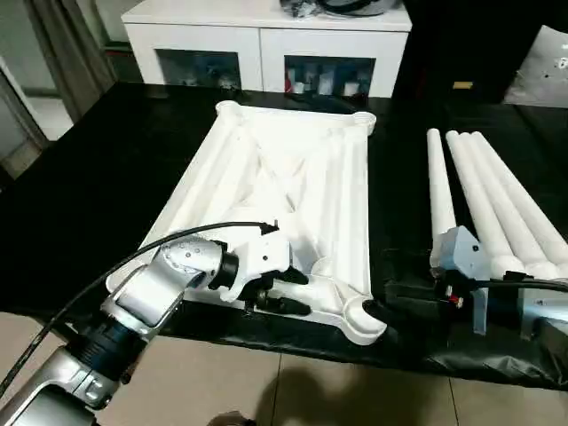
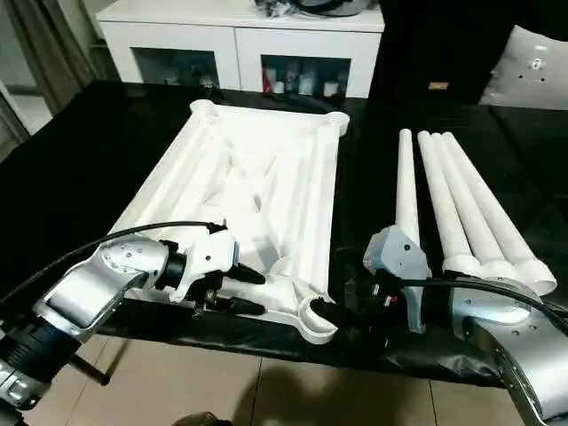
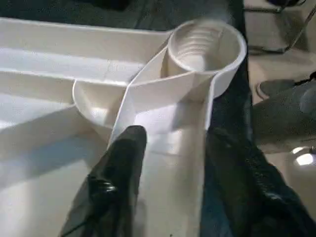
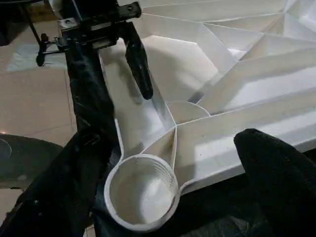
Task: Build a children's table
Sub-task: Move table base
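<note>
- Left eye view: the children's table [image 1: 293, 195] is seen lying upside down, ribbed underside up, on the black-covered worktop [image 1: 106, 177]. Its near rim sits at the worktop's front edge, with tiled floor [image 1: 293, 390] below. The left claw [image 1: 286, 293] is set at that near rim, one finger inside and one outside.
- Right eye view: four white legs [image 2: 453, 204] are laid side by side to the right of the top, apart from it, with a black strip of worktop left open between. The right claw [image 2: 342, 315] is held wide beside the near-right corner socket [image 2: 315, 321]. A white cabinet [image 2: 240, 44] stands behind; its contents cannot be made out.
- Left wrist view: the socket [image 3: 205, 47] is shown empty, threaded inside. The rim wall stands between the fingers [image 3: 118, 168]; contact is probably not yet made.
- Right wrist view: the empty socket [image 4: 140, 197] is seen between the spread fingers [image 4: 276, 173].
</note>
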Available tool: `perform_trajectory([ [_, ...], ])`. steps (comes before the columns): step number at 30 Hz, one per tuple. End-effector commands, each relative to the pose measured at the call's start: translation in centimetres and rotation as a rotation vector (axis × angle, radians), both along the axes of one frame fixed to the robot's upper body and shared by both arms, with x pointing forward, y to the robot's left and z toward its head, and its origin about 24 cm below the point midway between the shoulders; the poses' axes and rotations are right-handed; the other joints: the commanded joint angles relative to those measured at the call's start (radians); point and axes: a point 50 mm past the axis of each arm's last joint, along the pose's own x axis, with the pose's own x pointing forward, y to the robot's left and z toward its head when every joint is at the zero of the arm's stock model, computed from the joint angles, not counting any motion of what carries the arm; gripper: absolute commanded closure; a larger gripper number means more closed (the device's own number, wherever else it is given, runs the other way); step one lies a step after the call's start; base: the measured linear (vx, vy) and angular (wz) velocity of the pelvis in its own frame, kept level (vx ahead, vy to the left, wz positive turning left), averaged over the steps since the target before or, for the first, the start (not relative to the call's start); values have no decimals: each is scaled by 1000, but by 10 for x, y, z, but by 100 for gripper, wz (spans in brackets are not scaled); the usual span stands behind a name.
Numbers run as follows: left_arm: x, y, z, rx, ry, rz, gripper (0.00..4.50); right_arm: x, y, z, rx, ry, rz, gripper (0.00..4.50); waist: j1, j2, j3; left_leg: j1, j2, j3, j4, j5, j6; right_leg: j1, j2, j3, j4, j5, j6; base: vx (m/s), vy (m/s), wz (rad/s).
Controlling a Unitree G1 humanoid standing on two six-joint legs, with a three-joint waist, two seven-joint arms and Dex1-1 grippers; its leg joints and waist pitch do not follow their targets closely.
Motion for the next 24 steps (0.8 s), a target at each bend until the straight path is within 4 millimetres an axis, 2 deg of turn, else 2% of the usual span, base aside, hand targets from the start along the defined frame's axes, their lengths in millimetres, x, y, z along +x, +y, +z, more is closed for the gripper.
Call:
perform_trajectory([
  [1,2,0,-3,48,-16,-13,259,-3,1,2,-13,7,19,0,6,-12,-48,7,88,-32,-89,-162,83,31,-87,48,-75,-15,-290,0,0,0],
  [4,3,1,-8,76,-27,-19,293,-4,1,1,-22,15,16,0,6,-13,-44,6,89,-32,-91,-170,87,30,-88,49,-78,-32,-288,0,0,0],
  [6,4,2,-10,83,-28,-22,297,-4,1,1,-26,19,13,0,6,-12,-46,8,89,-32,-92,-186,81,30,-88,49,-81,-63,-286,0,0,0],
  [7,3,2,-11,84,-24,-23,321,-5,2,0,-24,19,14,0,6,-12,-43,9,90,-32,-95,-205,73,28,-89,50,-83,-95,-285,0,0,0],
  [9,2,2,-11,86,-22,-25,337,-5,2,0,-22,19,14,0,6,-12,-42,10,91,-32,-96,-220,62,27,-90,51,-85,-123,-281,0,0,0],
  [10,2,3,-12,93,-26,-33,337,-5,3,0,-20,20,15,0,6,-17,-46,10,92,-33,-97,-215,60,29,-90,51,-85,-120,-278,0,0,0],
  [12,1,4,-11,93,-22,-39,352,-4,4,-1,-19,21,15,0,8,-13,-45,10,92,-32,-97,-210,59,26,-89,51,-84,-114,-276,0,0,0],
  [13,1,4,-10,90,-16,-41,352,-4,5,-1,-18,21,16,0,8,-13,-46,10,92,-32,-97,-206,59,26,-90,51,-83,-104,-277,0,0,0],
  [14,1,4,-9,86,-9,-43,376,-4,5,-1,-20,22,16,0,9,-15,-47,9,91,-32,-96,-198,61,27,-90,51,-83,-94,-278,0,0,0],
  [17,0,5,-9,85,-6,-51,388,-4,5,-1,-25,21,14,0,11,-13,-49,8,91,-31,-96,-183,66,27,-90,51,-81,-80,-277,0,0,0],
  [20,2,3,-6,49,23,-21,418,-3,5,-1,-27,18,8,0,12,-13,-48,9,91,-30,-97,-191,61,26,-91,51,-82,-94,-278,0,0,0],
  [22,6,2,-2,24,24,18,418,-3,5,-1,-26,17,6,0,14,-12,-47,11,91,-29,-97,-193,58,24,-90,52,-84,-101,-280,0,0,0],
  [24,8,0,3,-8,33,37,392,-3,4,-1,-27,17,4,0,18,-10,-46,11,91,-28,-96,-193,56,24,-91,53,-84,-108,-280,0,0,0],
])
